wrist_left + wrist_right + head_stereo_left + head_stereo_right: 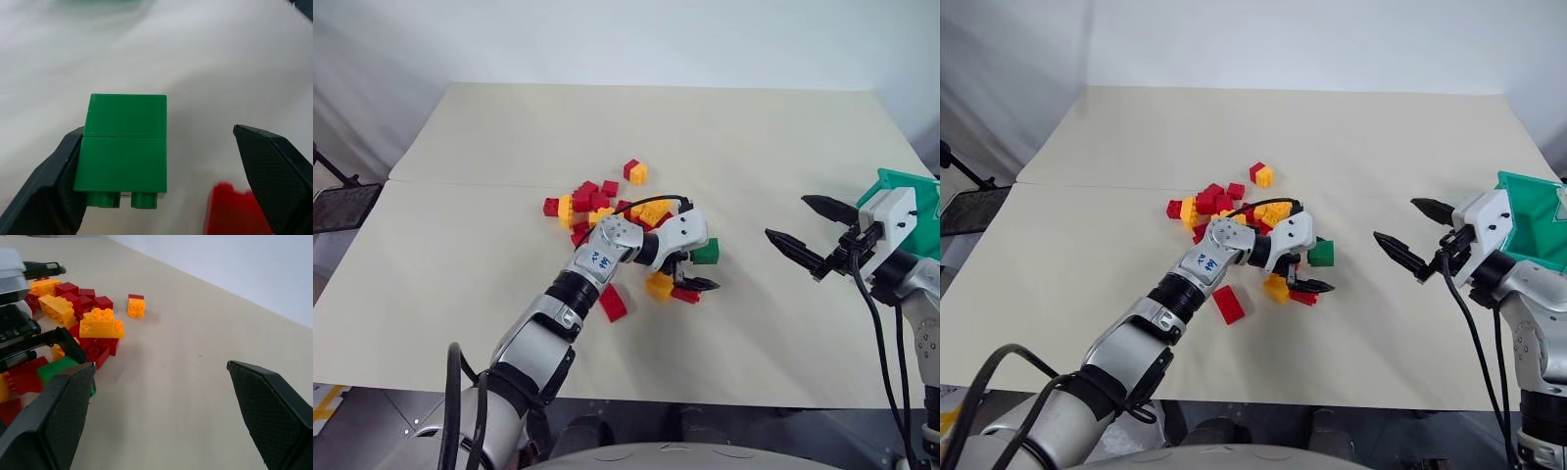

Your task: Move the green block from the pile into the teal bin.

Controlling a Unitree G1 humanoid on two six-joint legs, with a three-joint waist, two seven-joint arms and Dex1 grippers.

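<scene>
Left pincer [693, 271] open around green block [705, 252], right pincer [801, 233] open, level.

Block [706, 252] on table [489, 147], right of pile [607, 204]; bin [913, 196] far right.

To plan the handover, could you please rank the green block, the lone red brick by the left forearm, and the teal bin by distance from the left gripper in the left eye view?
1. Green block: at the left gripper, against one finger.
2. Lone red brick: beside the left forearm, near side of the pile.
3. Teal bin: far right table edge, behind the right gripper.
</scene>
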